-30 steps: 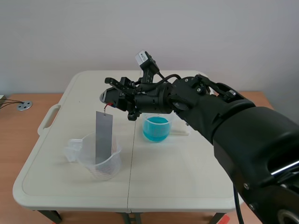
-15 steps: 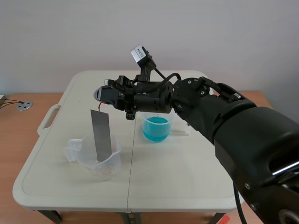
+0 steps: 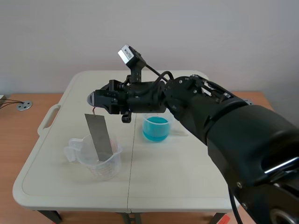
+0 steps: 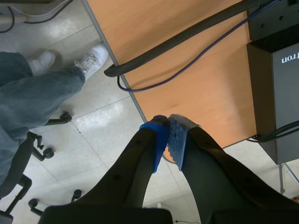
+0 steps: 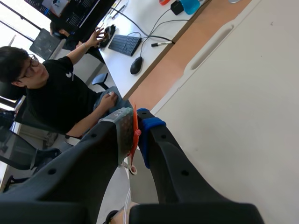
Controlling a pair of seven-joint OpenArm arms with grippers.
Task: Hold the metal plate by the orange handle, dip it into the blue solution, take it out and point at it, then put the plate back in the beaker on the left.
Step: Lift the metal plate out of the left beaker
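The right gripper [image 3: 95, 99] is clamping its two pads on the orange handle [image 5: 135, 134], out over the table's [image 3: 187, 172] left half. The metal plate [image 3: 98, 135] is hanging tilted below it, its lower end sitting inside the clear measuring beaker [image 3: 105, 164] near the table's front left (whether it is touching the bottom is not clear). The beaker of blue solution [image 3: 155, 129] is standing just right of the table's centre seam. The left gripper [image 4: 167, 127] is hovering with its fingers pressed together on nothing, off the table above a tiled floor [image 4: 103, 126].
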